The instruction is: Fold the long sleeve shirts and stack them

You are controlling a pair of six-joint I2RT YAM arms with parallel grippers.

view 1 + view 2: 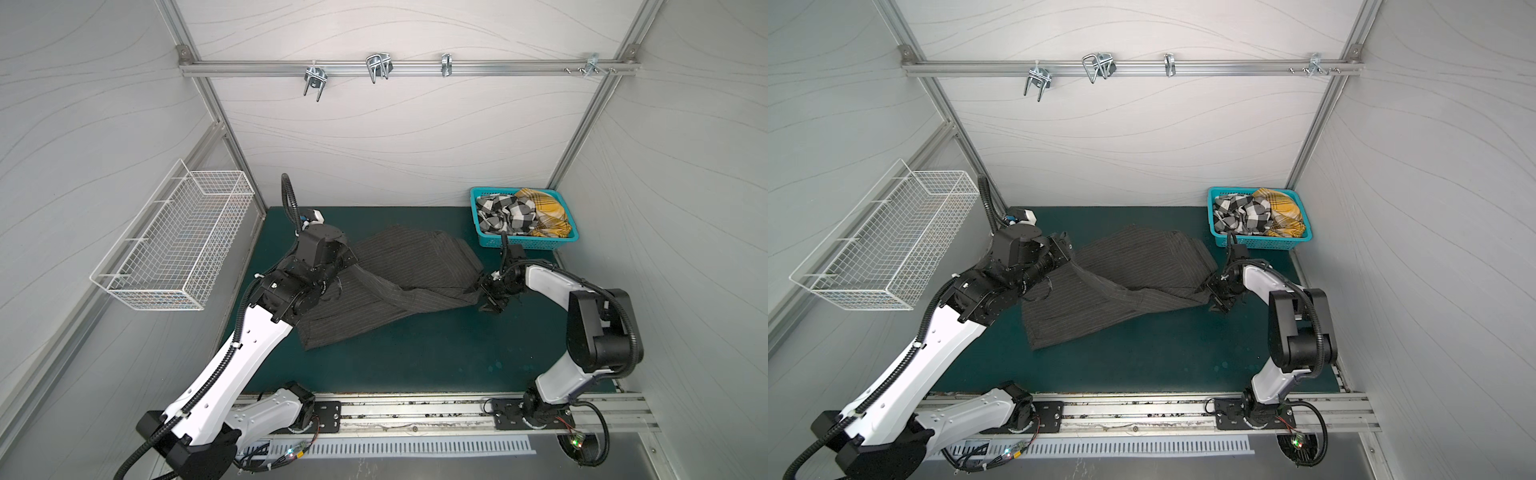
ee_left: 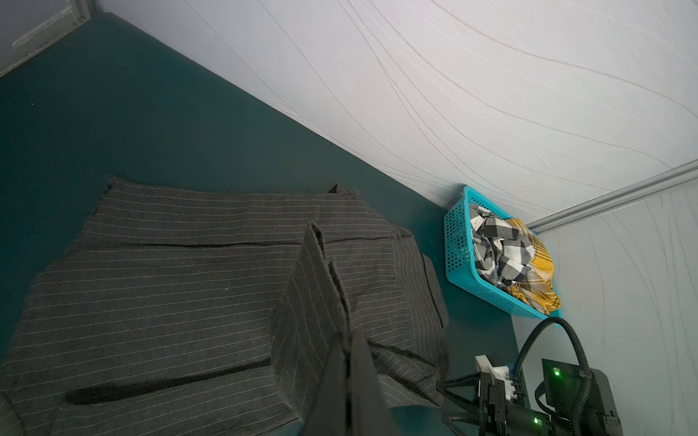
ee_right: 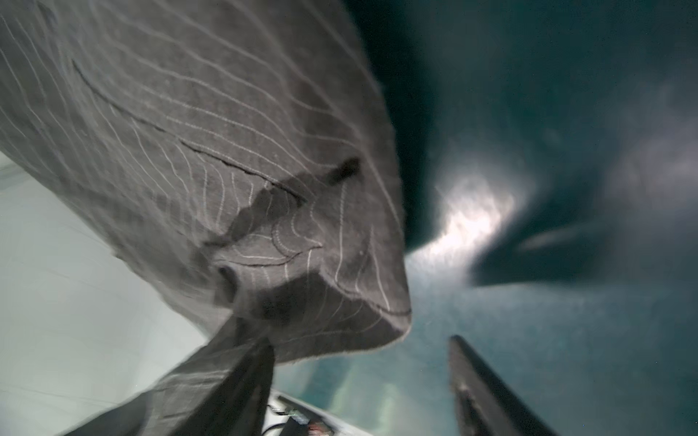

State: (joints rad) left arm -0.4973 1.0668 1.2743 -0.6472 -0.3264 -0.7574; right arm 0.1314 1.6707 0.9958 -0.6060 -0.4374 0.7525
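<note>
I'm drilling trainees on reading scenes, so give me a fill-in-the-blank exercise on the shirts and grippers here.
The checked shirt and the yellow plaid shirt lie in the blue ___.
The left gripper is ___ on a fold of the pinstriped shirt.
On the right gripper the jaws stand ___.
Missing words: basket; shut; open.

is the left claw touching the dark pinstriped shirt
Touching. The left wrist view shows the left claw shut on a raised fold of the pinstriped shirt, with cloth pinched between its fingers.
</note>
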